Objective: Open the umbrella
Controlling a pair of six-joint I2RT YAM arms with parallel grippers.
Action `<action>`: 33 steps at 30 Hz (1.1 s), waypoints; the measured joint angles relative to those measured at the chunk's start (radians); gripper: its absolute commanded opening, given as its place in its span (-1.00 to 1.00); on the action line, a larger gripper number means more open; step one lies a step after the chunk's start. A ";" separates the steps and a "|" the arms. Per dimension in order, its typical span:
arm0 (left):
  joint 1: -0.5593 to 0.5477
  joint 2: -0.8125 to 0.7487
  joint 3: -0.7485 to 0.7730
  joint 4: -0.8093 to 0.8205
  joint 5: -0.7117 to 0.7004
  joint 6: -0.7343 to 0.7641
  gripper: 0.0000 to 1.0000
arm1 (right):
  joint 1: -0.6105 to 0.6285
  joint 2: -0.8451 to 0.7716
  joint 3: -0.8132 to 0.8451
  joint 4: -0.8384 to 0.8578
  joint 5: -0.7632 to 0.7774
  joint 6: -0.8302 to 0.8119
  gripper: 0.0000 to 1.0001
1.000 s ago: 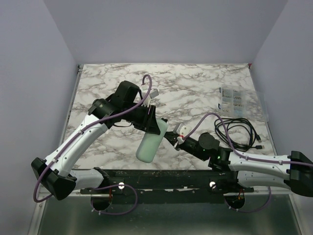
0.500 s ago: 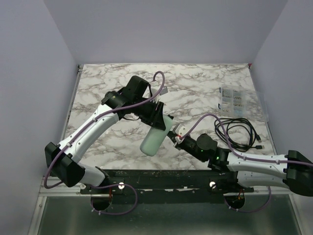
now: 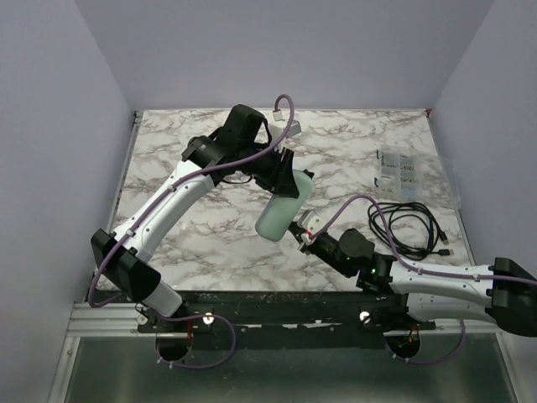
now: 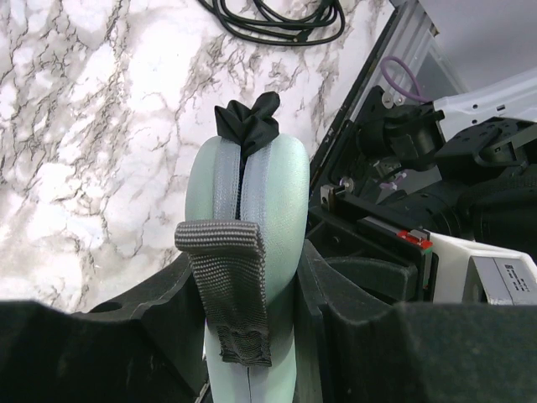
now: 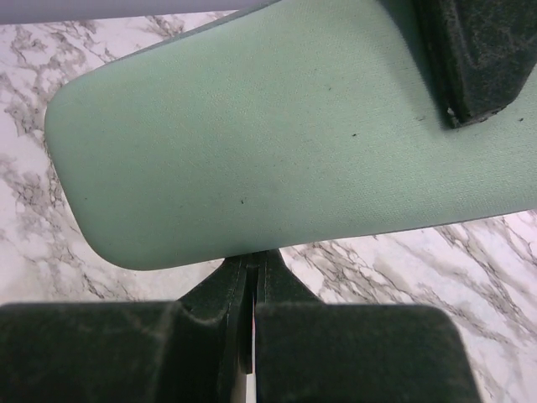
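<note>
Marble table: left hand clamps mint case; right hand pinched shut.

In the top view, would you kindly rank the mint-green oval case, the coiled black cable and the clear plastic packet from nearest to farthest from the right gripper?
1. mint-green oval case, directly in front of the right gripper.
2-3. coiled black cable, to the right, and clear plastic packet, right and farther back: too close to call.

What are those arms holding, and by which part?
The left tool clamps the mint-green case across its sides, near its webbing loop. The right tool is shut at the case's edge; whether it pinches anything cannot be told.
</note>
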 measured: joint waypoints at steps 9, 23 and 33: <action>0.010 -0.018 -0.052 0.081 0.020 -0.077 -1.00 | 0.000 -0.015 0.006 -0.020 0.003 0.036 -0.99; 0.014 -0.188 -0.151 0.203 -0.102 -0.288 -1.00 | 0.000 -0.106 0.008 -0.047 -0.064 0.195 -0.99; 0.022 -0.240 -0.150 0.236 -0.227 -0.414 -1.00 | 0.000 -0.137 0.032 -0.087 -0.105 0.243 -0.99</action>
